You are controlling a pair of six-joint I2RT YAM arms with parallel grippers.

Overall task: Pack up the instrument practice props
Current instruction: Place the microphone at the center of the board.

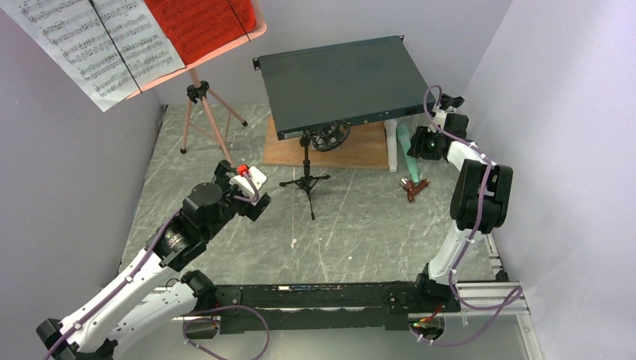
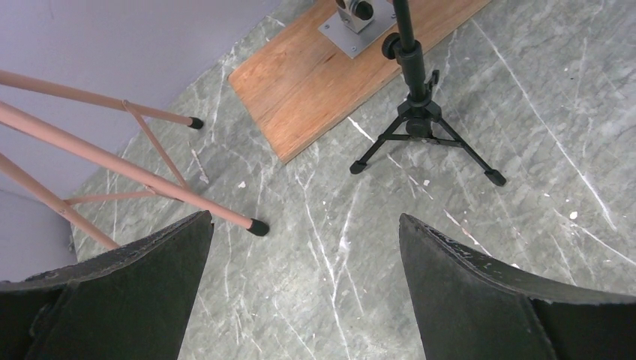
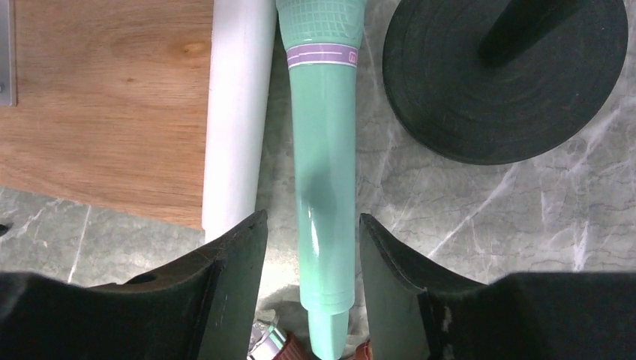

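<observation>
The salmon-pink music stand (image 1: 201, 105) stands at the back left with white sheet music (image 1: 97, 45) and a red page (image 1: 202, 26) on it. My left gripper (image 1: 251, 184) is open over bare tabletop, near one stand foot (image 2: 257, 226) and a small black tripod stand (image 2: 420, 124). On the right a mint tube (image 3: 324, 150) lies beside a white tube (image 3: 234, 112). My right gripper (image 3: 313, 225) is open astride the mint tube's narrow end, with a gap on each side. A black round-based stand (image 3: 504, 75) sits just right of it.
A dark grey rack box (image 1: 341, 82) rests tilted over the wooden board (image 1: 352, 150) at the back centre. A reddish-brown object (image 1: 414, 187) lies near the mint tube's end. Grey walls close in left, right and behind.
</observation>
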